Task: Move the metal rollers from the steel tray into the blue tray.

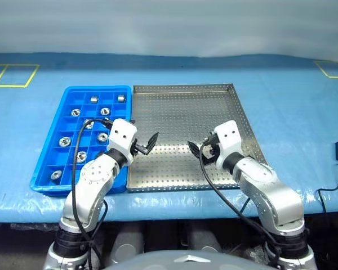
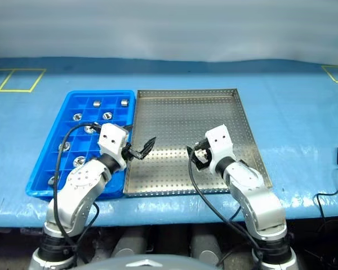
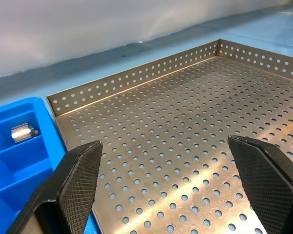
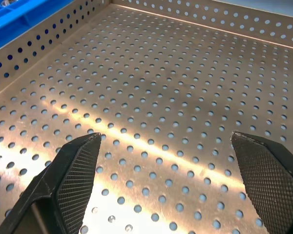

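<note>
Both the left gripper [image 1: 145, 144] and right gripper [image 1: 200, 149] are hanging wide-jawed and empty over the steel tray [image 1: 183, 88], while the metal rollers [image 1: 102, 136] are sitting in the blue tray [image 1: 67, 93] beside it.

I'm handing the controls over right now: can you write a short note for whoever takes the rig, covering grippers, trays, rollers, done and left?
Left gripper: open, empty, over the steel tray's left edge beside the blue tray.
Right gripper: open, empty, over the steel tray's near part.
Metal rollers: about nine visible, in separate compartments of the blue tray.
Done: no roller is visible on the steel tray's perforated floor.
Left: probably nothing; check the spots hidden under the arms before stopping.
</note>
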Tool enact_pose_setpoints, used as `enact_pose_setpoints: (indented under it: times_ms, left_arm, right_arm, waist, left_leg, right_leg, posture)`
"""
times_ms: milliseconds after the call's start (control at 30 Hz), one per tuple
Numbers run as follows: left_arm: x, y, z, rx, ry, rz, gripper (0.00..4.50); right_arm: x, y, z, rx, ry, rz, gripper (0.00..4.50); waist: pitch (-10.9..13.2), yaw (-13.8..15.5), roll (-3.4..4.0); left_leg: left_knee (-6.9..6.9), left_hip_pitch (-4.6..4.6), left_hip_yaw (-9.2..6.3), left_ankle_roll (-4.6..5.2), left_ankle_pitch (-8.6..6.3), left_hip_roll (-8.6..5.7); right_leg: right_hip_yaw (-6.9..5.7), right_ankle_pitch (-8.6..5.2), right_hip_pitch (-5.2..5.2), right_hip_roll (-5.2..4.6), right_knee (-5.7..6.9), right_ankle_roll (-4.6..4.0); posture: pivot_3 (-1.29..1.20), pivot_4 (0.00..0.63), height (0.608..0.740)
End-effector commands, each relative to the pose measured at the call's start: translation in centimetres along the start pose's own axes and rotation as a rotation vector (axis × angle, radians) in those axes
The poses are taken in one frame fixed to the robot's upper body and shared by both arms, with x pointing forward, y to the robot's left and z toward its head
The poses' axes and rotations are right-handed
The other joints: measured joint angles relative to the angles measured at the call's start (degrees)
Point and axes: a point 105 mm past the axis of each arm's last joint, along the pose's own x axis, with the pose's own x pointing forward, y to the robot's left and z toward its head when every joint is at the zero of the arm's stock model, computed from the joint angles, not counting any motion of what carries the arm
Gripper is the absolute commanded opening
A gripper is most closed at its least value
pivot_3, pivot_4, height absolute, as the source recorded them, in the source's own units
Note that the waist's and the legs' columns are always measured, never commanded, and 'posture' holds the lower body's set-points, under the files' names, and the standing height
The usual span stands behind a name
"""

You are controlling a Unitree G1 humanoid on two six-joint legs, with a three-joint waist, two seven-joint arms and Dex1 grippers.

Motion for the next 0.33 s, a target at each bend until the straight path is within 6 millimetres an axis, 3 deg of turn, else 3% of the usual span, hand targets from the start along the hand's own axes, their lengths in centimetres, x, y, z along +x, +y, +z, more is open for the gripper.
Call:
enact_pose_setpoints:
  times_ms: [33, 333]
  left_arm:
    - [0.3, -0.1, 0.5, 0.005, -0.020, -0.023, 4.50]
    - [-0.3, -0.5, -0.7, -0.035, 0.012, -0.003, 4.50]
  right_arm:
    - [-1.3, 0.5, 1.2, -0.026, -0.076, 0.031, 4.49]
    - [-1.4, 0.7, 0.3, 0.015, -0.064, 0.026, 4.49]
  waist:
    - [0.00, 0.06, 0.00]
    - [-0.02, 0.14, -0.03]
  left_leg:
    - [0.02, 0.00, 0.00, 0.00, 0.00, 0.00]
    - [0.17, 0.02, 0.06, 0.06, -0.01, -0.03]
  right_leg:
    - [0.00, -0.04, 0.00, -0.01, 0.01, 0.08]
    - [0.10, -0.01, 0.07, -0.06, 0.00, 0.29]
  posture:
    - [0.06, 0.150, 0.740]
    - [0.07, 0.150, 0.740]
